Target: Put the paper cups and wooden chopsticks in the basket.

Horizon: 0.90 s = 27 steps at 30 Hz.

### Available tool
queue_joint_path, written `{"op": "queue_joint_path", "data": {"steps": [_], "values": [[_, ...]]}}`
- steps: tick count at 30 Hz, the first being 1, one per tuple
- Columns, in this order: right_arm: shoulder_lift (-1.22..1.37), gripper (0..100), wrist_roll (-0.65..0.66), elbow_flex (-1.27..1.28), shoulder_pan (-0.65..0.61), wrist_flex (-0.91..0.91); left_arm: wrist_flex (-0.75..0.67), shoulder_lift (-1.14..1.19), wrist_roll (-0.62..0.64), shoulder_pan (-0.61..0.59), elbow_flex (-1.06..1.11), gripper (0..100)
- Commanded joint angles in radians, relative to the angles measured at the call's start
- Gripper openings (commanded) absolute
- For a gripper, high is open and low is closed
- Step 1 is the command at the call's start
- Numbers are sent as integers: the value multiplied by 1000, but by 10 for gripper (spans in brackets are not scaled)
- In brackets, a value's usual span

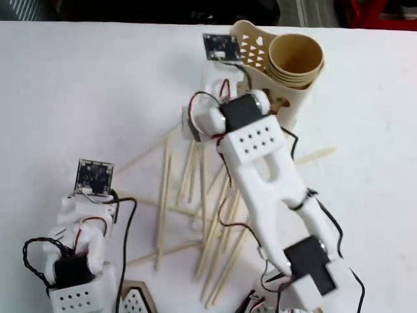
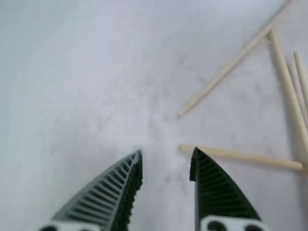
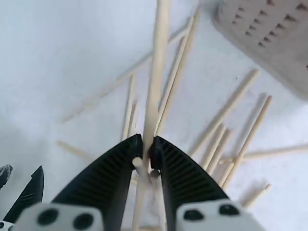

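Stacked paper cups (image 1: 296, 59) sit inside the beige perforated basket (image 1: 251, 47) at the table's far side. Several wooden chopsticks (image 1: 163, 195) lie scattered across the middle of the table. My right arm (image 1: 254, 140) stretches from the near right toward the basket. Its gripper (image 3: 147, 141) is shut on a chopstick (image 3: 156, 82) that sticks out past the fingertips, above the pile, with the basket's wall (image 3: 269, 33) close by. My left arm (image 1: 78, 228) rests at the near left. Its gripper (image 2: 166, 159) stands open just above the table, one chopstick's end (image 2: 231, 155) right at a fingertip.
White tabletop lies bare to the left of the pile (image 1: 65, 98). One chopstick (image 1: 313, 156) lies apart to the right of the arm. Loose cables hang along both arms.
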Motion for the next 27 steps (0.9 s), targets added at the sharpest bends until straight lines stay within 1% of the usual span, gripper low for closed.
{"op": "queue_joint_path", "data": {"steps": [1, 7, 12, 19, 23, 27], "values": [[-105, 17, 106, -43, -4, -36, -21, -8, -9, -2, -6, 173], [-180, 17, 190, -43, -2, -130, -21, -8, -9, -2, -6, 173], [-197, 17, 221, -43, 16, -246, -21, -8, -9, -2, -6, 173], [-188, 16, 221, -38, 136, -556, -21, -8, -9, -2, -6, 173], [-179, 16, 227, -37, 203, -765, -21, -8, -9, -2, -6, 173], [-94, 16, 316, -37, 268, -977, -21, -8, -9, -2, -6, 173]]}}
